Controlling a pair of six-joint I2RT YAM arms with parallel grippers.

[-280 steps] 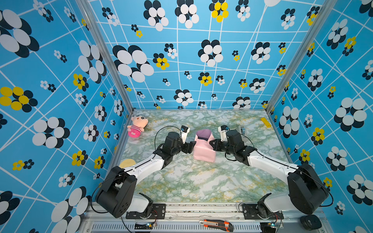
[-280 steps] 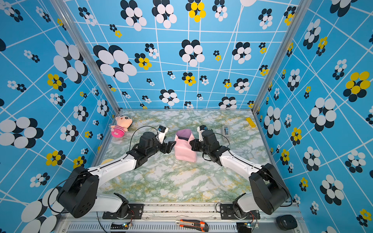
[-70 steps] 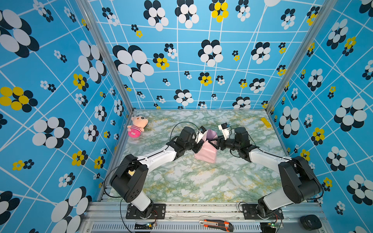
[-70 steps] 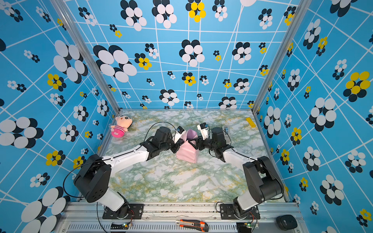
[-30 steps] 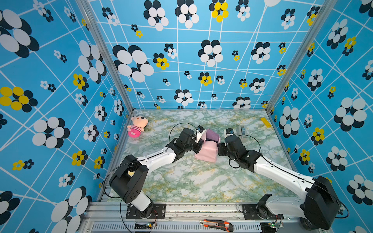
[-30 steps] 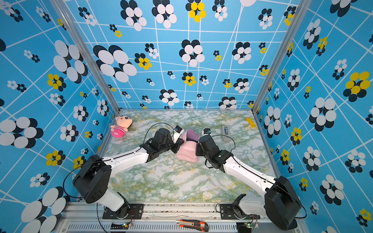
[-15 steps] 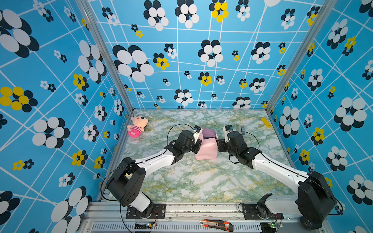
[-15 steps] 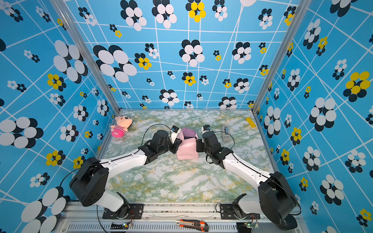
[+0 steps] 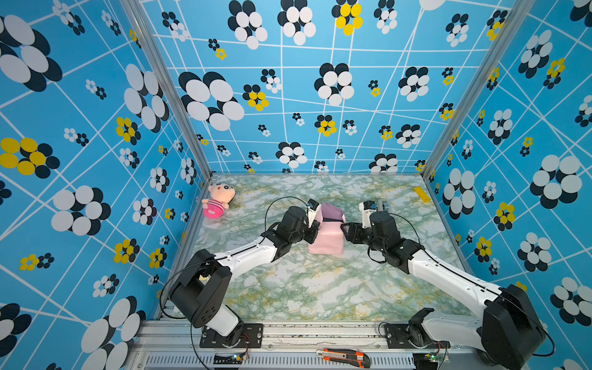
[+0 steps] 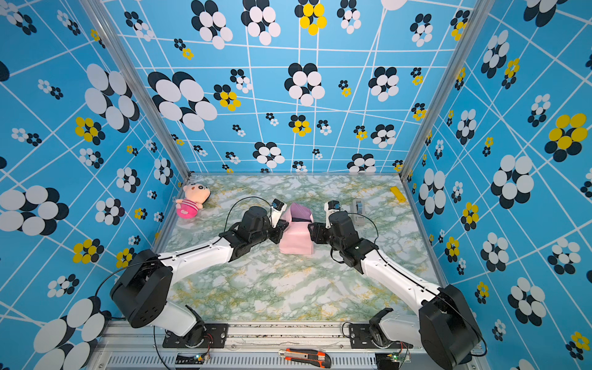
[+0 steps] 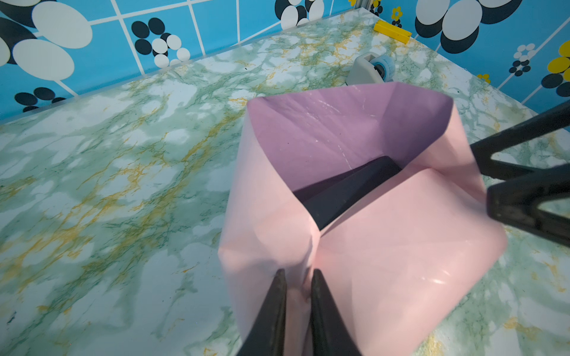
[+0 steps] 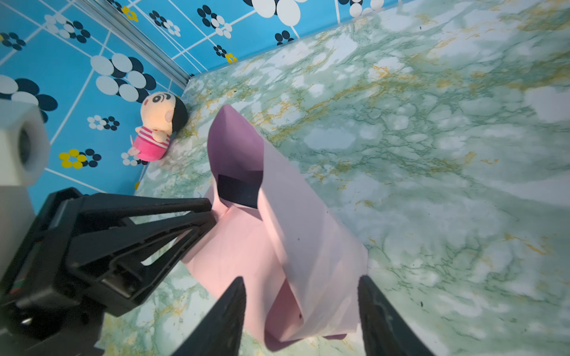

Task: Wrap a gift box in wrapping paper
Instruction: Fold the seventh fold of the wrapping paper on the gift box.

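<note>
Wrapping paper (image 9: 326, 237) stands up around the gift box (image 11: 348, 188) like an open bag, pink side outside and purple side inside, near the middle of the table (image 9: 304, 288). We see only a dark part of the box, deep between the paper walls, and its top is not yet covered. On the left side of the box, the left gripper (image 11: 297, 292) has its jaws together on a pinched fold of the paper. On the right side of the box, the right gripper (image 12: 301, 279) has its jaws apart. The near end of the paper lies between them, not gripped.

We judge that the step in hand is to take the paper on the right side and close it over the box. To do it well, we should bring the right jaws around one layer of paper only, close to the box corner, and shut them before any pull. The left grip should hold the fold firm, so the box does not slide. Then we pull the paper across the top of the box, low and tight, so that no loose bubble is left. The tape dispenser (image 10: 357, 208) waits behind the box on the right side, for fixing the seam.
</note>
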